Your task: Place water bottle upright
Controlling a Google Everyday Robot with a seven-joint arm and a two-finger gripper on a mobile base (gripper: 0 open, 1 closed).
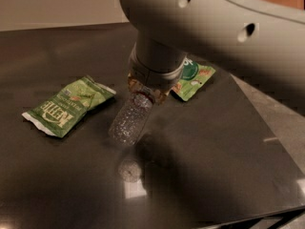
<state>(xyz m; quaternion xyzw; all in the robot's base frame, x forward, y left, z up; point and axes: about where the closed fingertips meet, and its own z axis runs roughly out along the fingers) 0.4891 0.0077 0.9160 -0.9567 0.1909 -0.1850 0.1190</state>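
My arm (214, 27) hid the cap! My tool (145, 90) clenched the bottle (128, 123) by its top, tilted, base low over the surface (214, 151). One bottle, two bags: left bag (69, 106) whole, right bag (193, 80) half covered.

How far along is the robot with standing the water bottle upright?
Done: the gripper, under the arm near the middle of the table, is shut on the top end of the water bottle, which seems raised off the surface. In hand: the bottle hangs tilted, base toward the lower left, with a green snack bag beside it. Left: bring it vertical, set its base down and let go.
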